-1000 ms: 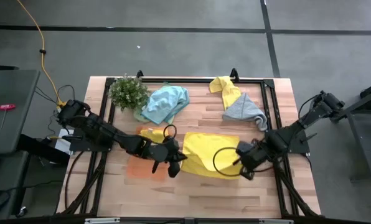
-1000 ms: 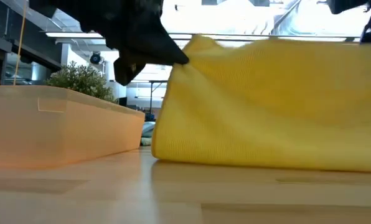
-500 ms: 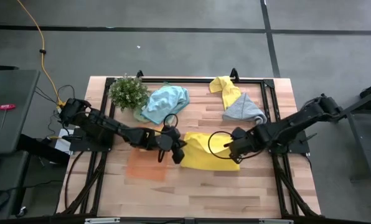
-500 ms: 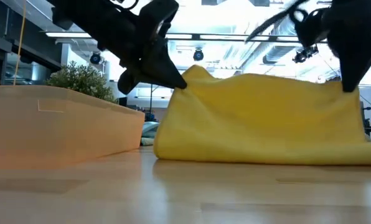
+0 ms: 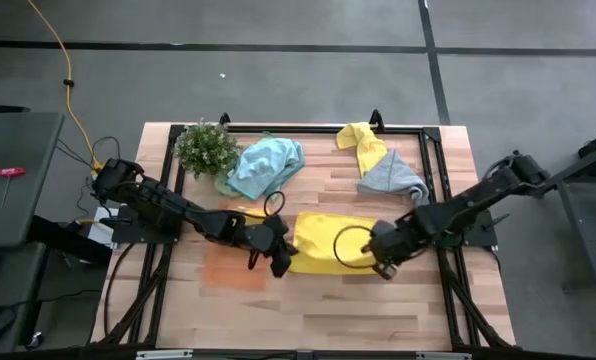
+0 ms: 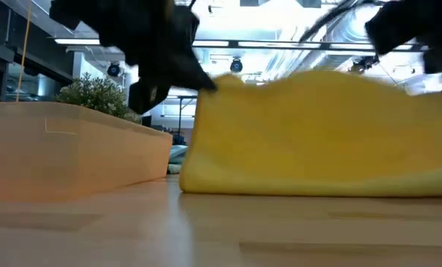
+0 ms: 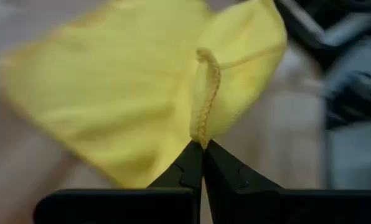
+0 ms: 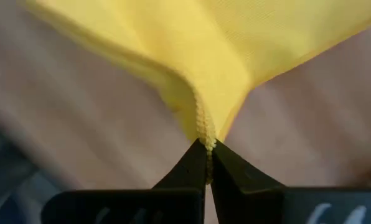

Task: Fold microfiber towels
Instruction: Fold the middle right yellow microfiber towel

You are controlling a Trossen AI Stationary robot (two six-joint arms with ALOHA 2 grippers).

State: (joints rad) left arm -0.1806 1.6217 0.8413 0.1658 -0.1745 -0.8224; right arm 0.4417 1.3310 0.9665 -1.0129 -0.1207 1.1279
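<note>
A bright yellow microfiber towel (image 5: 328, 240) sits mid-table with its lower part on the wood. Its upper edge (image 6: 317, 78) is held up between my two grippers, so in the low view it stands like a wall. My left gripper (image 5: 281, 262) is shut on the towel's left corner. My right gripper (image 5: 381, 266) is shut on its right corner. A light blue towel (image 5: 266, 166), a second yellow towel (image 5: 362, 142) and a grey towel (image 5: 391, 176) lie crumpled along the far side. My left gripper pinches the towel's stitched hem at a corner (image 7: 201, 132) between its two fingertips, slanting down from the table's left. The cloth rises from the tips and spreads away, its lower part on the table. My right gripper pinches the hem at the other corner (image 8: 205, 135) at its fingertips, pointing steeply down. The cloth fans out from the pinch in a fold and is lifted there.
A flat translucent orange tray (image 5: 233, 266) lies just left of the held towel, under my left arm, and shows as a low wall (image 6: 73, 159) in the low view. A small bushy plant (image 5: 206, 147) stands at the far left. A dark frame runs along the table's edges.
Both grippers, shut on the corners throughout, carried them toward the far edge and then back toward the near edge. The towel's spread has shortened from near to far. Its far edge stayed put, and the near part is drawn up off the table.
</note>
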